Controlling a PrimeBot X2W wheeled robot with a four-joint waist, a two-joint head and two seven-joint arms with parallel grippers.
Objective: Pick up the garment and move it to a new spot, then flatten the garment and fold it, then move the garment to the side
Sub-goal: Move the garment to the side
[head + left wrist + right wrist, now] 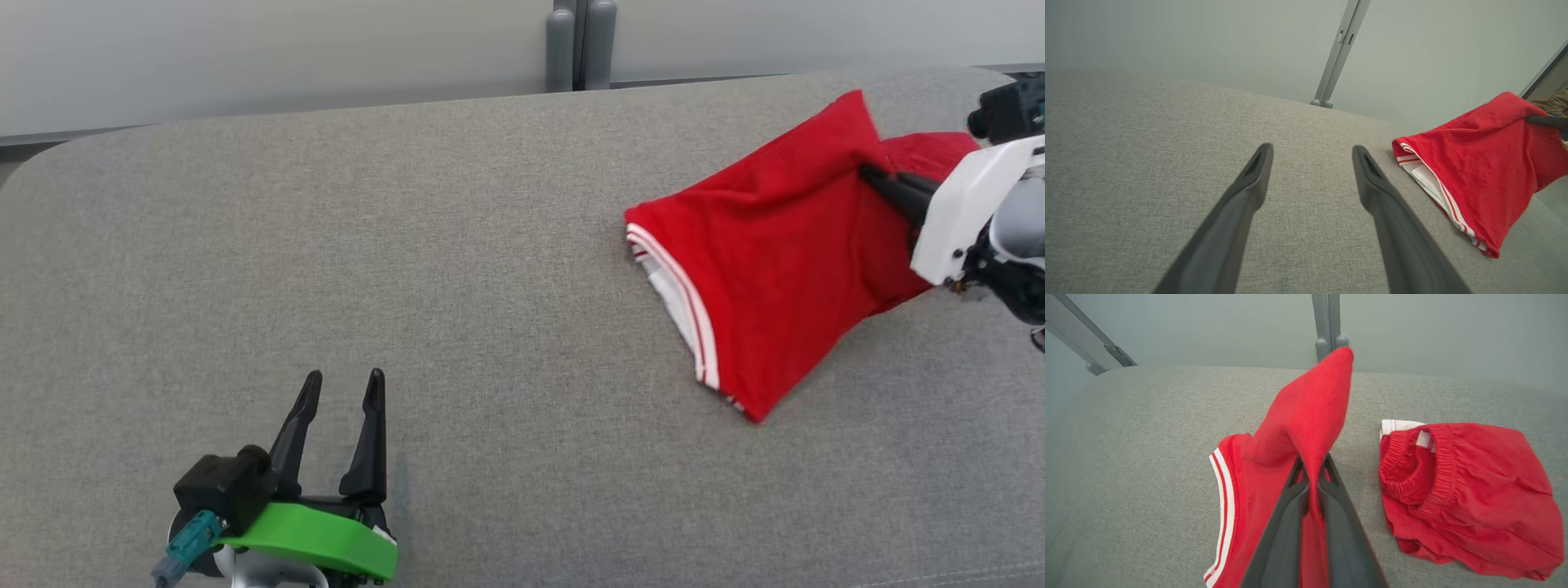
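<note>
- Red garment (775, 245) with white stripes along its hem sits at the far right of the grey cloth-covered surface (408, 245). Part of it is lifted into a peak, while the striped hem rests on the surface.
- Right hand (867, 173) comes in from the right edge, its two dark fingers pressed together on a fold of the garment. In the right wrist view the fabric is pinched between them and rises above their tips.
- Red bunch (1453, 490) with an elastic waistband lies flat on the surface just beside the lifted part, to its right in that view. Whether it is joined to the held fabric I cannot tell.
- Left hand (344, 377) is at the near left of the surface, fingers spread apart and holding nothing, well apart from the garment.
- Grey post (580, 45) stands behind the far edge of the surface.
</note>
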